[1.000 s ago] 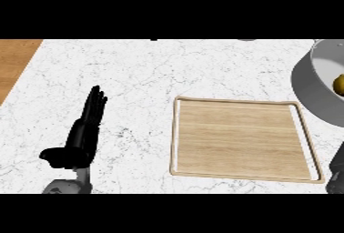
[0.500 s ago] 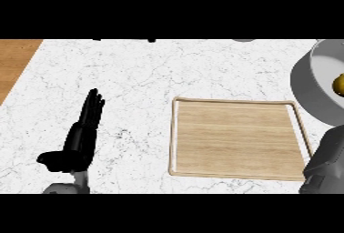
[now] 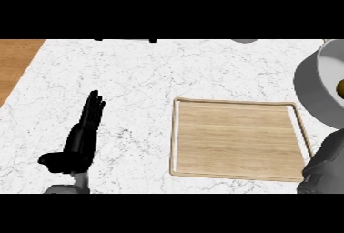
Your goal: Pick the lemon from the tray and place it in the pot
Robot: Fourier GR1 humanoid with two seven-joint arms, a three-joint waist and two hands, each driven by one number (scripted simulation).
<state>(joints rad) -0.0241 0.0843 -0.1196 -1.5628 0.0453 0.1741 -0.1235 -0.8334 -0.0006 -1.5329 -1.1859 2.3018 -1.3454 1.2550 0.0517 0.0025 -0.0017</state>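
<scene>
Drawing my right arm back, the lemon already in the pot.

Nearest, my right forearm [image 3: 326, 166] has come further into the lower right corner; its hand is out of view. My left hand [image 3: 80, 136] is held open above the surface [image 3: 134, 73], holding nothing. The tray [image 3: 235, 141] carries no lemon; beyond it the lemon [image 3: 341, 86] shows inside the pot [image 3: 312, 86] at the right edge, so I judge the task done.
</scene>
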